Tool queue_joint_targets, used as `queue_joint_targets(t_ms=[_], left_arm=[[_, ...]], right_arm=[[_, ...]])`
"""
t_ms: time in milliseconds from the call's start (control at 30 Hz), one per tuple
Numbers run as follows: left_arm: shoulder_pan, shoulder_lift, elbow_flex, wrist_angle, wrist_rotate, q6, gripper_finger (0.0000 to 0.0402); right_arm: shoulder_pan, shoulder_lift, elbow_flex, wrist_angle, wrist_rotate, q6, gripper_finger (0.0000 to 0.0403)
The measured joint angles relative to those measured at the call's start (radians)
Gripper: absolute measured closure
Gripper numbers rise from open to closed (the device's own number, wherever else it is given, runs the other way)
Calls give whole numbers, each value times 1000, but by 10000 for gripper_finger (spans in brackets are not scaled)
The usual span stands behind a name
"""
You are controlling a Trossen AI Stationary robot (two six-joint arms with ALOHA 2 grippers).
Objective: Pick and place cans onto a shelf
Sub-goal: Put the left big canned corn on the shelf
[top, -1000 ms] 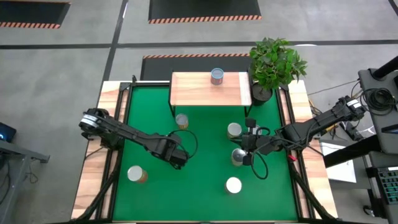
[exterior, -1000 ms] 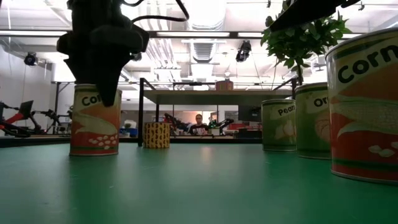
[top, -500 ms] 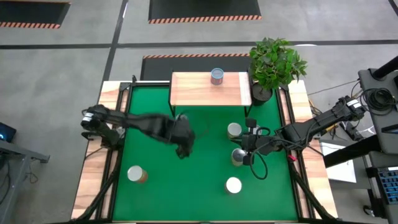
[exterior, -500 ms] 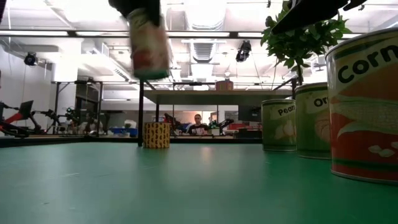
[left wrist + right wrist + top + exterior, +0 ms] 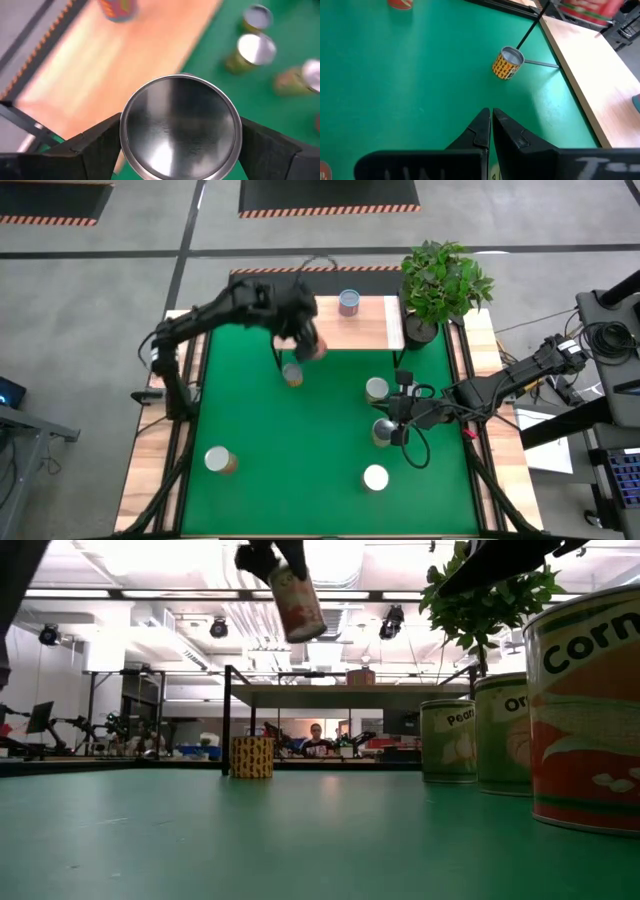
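Fingers [image 5: 85, 150] of the left gripper [image 5: 180, 145] press on both sides of a can [image 5: 180, 127], its silvery top facing the wrist camera. From above, that gripper [image 5: 300, 330] hangs over the near edge of the shelf [image 5: 375, 330], left of its middle, and the held can [image 5: 312, 350] shows tilted just past the edge; from counter height the can [image 5: 297, 602] is lifted high above the green counter [image 5: 300, 850], leaning. One can [image 5: 349, 302] stands on the shelf near its far edge. On the counter [image 5: 300, 460], a yellow-patterned can [image 5: 292, 374] stands just near of the shelf, below the raised one. Right of it are two more, a can [image 5: 376, 388] beside the shelf's right leg and another [image 5: 383, 432] nearer, close to the right gripper [image 5: 400, 415]. The right fingers [image 5: 482, 130] are closed together with nothing between them, hovering well above the counter between those two cans. A further can [image 5: 375, 477] stands near the front right, and one [image 5: 218, 460] at the front left. A potted plant [image 5: 443, 280] sits at the shelf's right end.
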Motion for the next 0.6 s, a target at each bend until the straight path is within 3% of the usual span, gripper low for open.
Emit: queue_joint_targets(t_ms=[200,600], left_arm=[[124,132,141,-10,13,100,83],[212,232,112,-45,-3,212,84]], right_arm=[[0,0,-3,0,0,11,394],[0,0,-37,-6,0,78,394]])
